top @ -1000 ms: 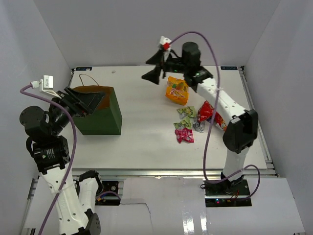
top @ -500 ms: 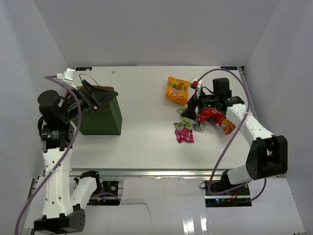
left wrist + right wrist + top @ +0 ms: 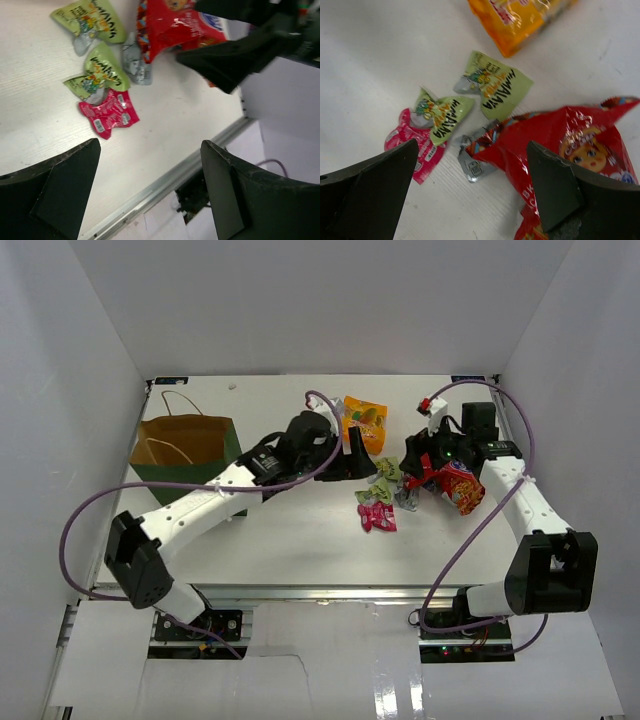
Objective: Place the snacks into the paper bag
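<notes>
Overhead view of a white desk (image 3: 290,530). The paper bag (image 3: 185,445), dark green outside and brown inside, stands upright with its mouth open at the far left, well apart from the snacks. The snacks lie clustered on the right side: an orange pouch (image 3: 362,423) farthest back, two green sachets (image 3: 100,72), a pink sachet (image 3: 107,112) nearest, a silver sachet (image 3: 132,62), and a red chip bag (image 3: 455,485) rightmost.

The left end effector (image 3: 149,146) is reached far across the desk, just left of the orange pouch and above the small sachets. Its jaws are spread wide and hold nothing.

The right end effector (image 3: 472,144) hangs over the left end of the red chip bag and the silver sachet. Its jaws are also spread wide, gripping nothing. Whether it touches the chip bag cannot be told.

Half a second earlier the left end effector was over the paper bag's mouth; it has since swung right to the snacks. A second ago the right end effector was raised at the far side; it has come down over the chip bag.
</notes>
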